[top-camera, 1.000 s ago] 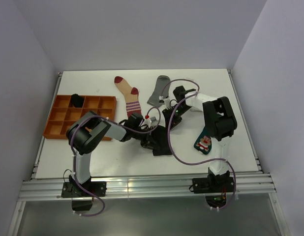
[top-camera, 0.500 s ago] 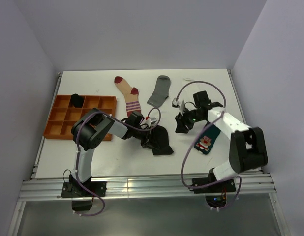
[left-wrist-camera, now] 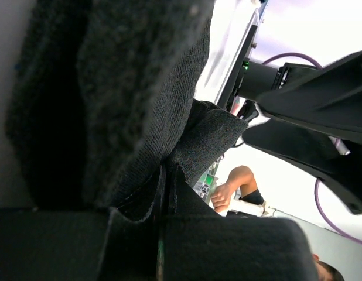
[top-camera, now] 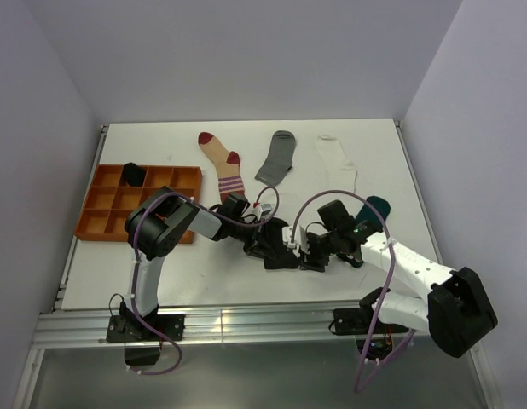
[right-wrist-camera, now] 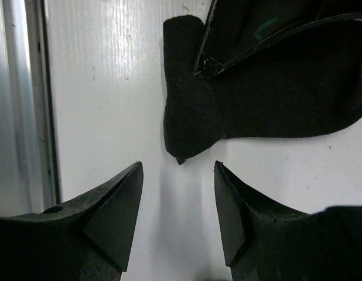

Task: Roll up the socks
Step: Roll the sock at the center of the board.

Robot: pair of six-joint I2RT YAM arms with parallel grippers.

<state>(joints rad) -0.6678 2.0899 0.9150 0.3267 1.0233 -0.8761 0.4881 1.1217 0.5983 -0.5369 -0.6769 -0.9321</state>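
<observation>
Left gripper (top-camera: 257, 239) is clamped tight on the soft black fabric sock (top-camera: 281, 255), which lies in the middle of the white table (top-camera: 195, 274). Right gripper (right-wrist-camera: 178, 171) is spread wide and empty, its fingertips just short of the sock's folded end.

Lab booth: plain walls (top-camera: 246, 60), aluminium frame (top-camera: 246, 324)

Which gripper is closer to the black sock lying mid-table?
Left. The left gripper is clamped shut on the black sock; the right gripper is open right at its folded end, not gripping it.
</observation>
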